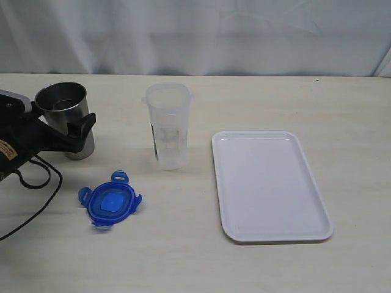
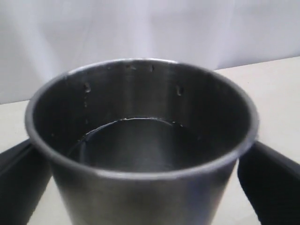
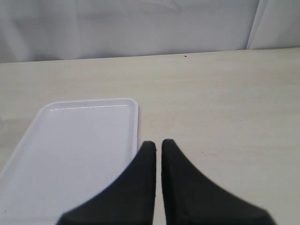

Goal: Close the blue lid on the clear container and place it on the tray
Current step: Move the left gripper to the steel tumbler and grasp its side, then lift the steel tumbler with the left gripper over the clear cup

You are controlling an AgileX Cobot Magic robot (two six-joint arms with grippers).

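Observation:
The blue lid (image 1: 110,201) lies flat on the table at the front left, flaps spread out. The clear container (image 1: 168,125) stands upright and uncovered near the middle, to the right of and behind the lid. To the right lies the white tray (image 1: 269,186) (image 3: 75,150) with nothing on it. My left gripper (image 1: 76,131) (image 2: 145,187) is open at the far left, a finger on each side of a steel cup (image 1: 64,116) (image 2: 140,154). My right gripper (image 3: 158,143) is shut on nothing, just off the tray's edge, and is outside the exterior view.
The steel cup stands on the table behind the lid, left of the container. A black cable (image 1: 36,183) loops on the table below my left arm. A white curtain closes off the back edge.

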